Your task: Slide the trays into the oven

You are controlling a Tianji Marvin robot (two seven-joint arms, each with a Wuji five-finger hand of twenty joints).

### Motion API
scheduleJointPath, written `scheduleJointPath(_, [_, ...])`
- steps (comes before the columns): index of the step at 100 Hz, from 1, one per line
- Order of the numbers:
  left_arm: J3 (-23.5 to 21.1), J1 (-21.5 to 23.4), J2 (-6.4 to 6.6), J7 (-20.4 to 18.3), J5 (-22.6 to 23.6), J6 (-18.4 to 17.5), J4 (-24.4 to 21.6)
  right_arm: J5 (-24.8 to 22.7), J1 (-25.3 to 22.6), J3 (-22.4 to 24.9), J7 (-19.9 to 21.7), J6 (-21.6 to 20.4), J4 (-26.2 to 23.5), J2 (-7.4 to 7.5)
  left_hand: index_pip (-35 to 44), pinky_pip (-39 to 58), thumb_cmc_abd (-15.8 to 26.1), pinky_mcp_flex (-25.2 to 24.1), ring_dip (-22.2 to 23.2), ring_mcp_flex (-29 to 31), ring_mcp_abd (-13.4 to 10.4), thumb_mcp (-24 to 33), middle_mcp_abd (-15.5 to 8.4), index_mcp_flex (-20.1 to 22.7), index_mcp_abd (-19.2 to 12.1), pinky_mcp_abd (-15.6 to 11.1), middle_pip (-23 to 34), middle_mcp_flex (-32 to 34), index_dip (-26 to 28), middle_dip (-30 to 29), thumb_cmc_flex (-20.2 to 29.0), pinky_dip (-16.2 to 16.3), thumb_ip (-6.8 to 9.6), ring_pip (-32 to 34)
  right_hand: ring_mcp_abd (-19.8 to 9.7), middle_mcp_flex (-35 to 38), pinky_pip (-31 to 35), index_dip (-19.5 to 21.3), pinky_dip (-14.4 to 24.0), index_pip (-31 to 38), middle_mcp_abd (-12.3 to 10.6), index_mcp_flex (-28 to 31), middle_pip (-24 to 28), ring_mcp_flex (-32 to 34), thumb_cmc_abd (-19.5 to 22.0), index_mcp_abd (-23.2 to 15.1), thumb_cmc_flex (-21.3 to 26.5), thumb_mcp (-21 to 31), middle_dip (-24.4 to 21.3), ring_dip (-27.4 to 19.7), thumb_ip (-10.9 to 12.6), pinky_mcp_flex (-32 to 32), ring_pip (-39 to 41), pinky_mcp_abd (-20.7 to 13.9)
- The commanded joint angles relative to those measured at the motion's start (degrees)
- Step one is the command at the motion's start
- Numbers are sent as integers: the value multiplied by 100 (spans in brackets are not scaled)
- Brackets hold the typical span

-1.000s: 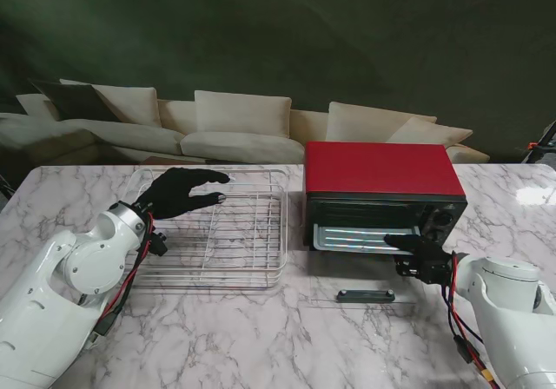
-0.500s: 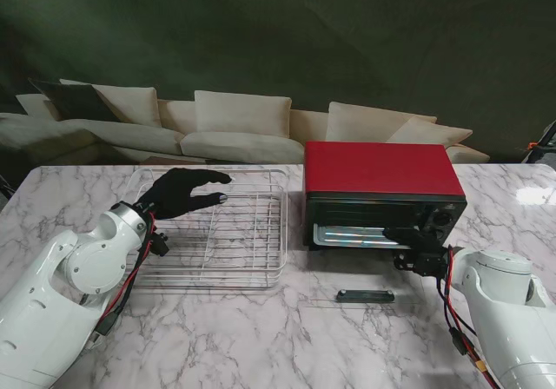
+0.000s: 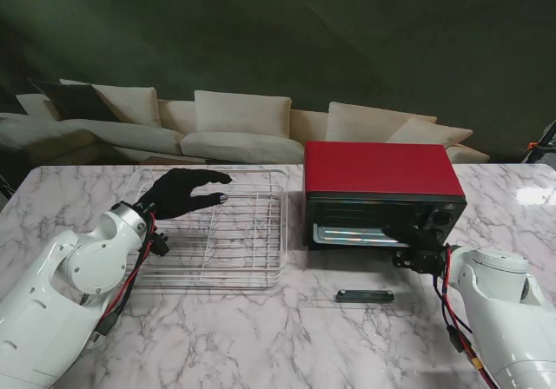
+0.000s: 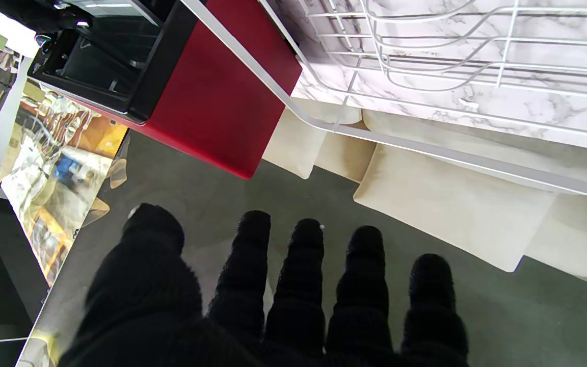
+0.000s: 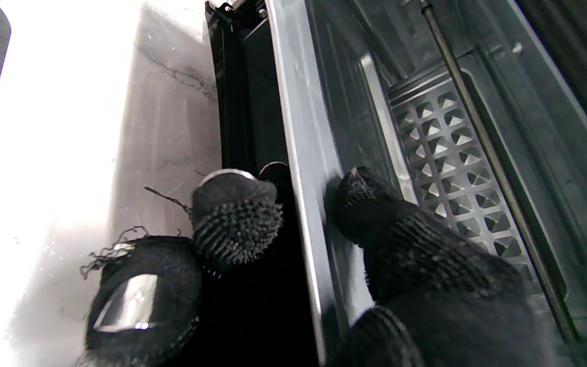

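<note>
Our right hand [image 3: 415, 248] is at the oven's mouth, and in the right wrist view its fingers [image 5: 400, 229] pinch the bright metal edge of the baking tray [image 3: 358, 234], thumb on one side and fingers on the other, so we call it closed on the tray. The tray sits low in the red oven [image 3: 382, 194], seemingly most of the way in, its near lip showing at the opening. To finish this push well, we judge it best to keep the tray level on its side rails and drive straight toward the far wall, easing off as it seats so the fingers don't jam against the frame. The drop-down glass door lies flat on the marble table [image 3: 261, 337] on our near side, with its dark handle [image 3: 365, 296]. Out to the left, our left hand [image 3: 181, 193] hovers with fingers spread over the wire rack [image 3: 234, 241], holding nothing; the left wrist view shows it clear of the wires. That rack sits just left of the oven, not yet loaded.
</note>
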Motion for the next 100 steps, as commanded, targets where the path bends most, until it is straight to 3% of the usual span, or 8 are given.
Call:
scheduleJointPath(1, [25,-13,-9,-73,-19,5,32,72,99,-94,85,-38,-106,-127,18,-141,279,-103,71,93,11,-157,5,138,59,141,21,116,48,30,150,115,-99,23,278,-34,383,-77,95,240,-81,-145,-45,95,552,-1257,388,27,-45,-54,36,5,6,-82])
scheduleJointPath(36, [13,-7,-7,-79,-14,5,28,75,176,-121,30,-42,-63,-148,17,-147,279,-104,73,95,16,-160,6,136,62,146,21,120,48,30,146,116,-99,24,341,-81,320,-204,143,184,-85,-239,-109,29,546,-1228,338,-86,-97,-41,59,-69,-92,-45])
scheduleJointPath(42, [8,-5,-7,-80,-14,5,27,65,165,-118,33,-27,-66,-144,18,-148,278,-104,72,92,17,-162,8,137,65,147,18,112,48,29,143,116,-100,22,391,-232,191,-523,253,114,-29,-429,-226,-123,594,-1056,165,-692,-202,24,222,-242,-233,-7])
scheduleJointPath(52, [6,-5,-7,-79,-14,4,29,13,134,-105,155,49,-62,-106,19,-149,279,-103,73,95,10,-165,13,142,66,151,19,115,49,30,137,117,-101,24,440,-740,-3,-724,359,-112,34,-900,-366,-589,610,-693,-182,-1336,-304,88,388,-730,-402,18])
scheduleJointPath(71, [16,-19,-8,-74,-13,3,42,-42,52,-38,333,208,-66,-51,17,-151,273,-101,74,98,14,-161,7,136,63,146,18,114,47,29,144,118,-100,25,611,-1489,-533,-32,625,-1645,128,-1018,-612,-1339,714,-259,-1065,-1630,-607,123,747,-1537,-808,314])
scheduleJointPath(100, [12,-22,-9,-67,-10,-12,50,-67,-113,90,454,356,-177,-1,18,-151,269,-97,75,103,18,-160,9,138,66,148,20,116,47,30,153,120,-99,27,765,-2121,-1336,3,774,-2365,257,-1422,-1048,-2007,466,57,-1459,-2095,-903,87,722,-2350,-1426,749])
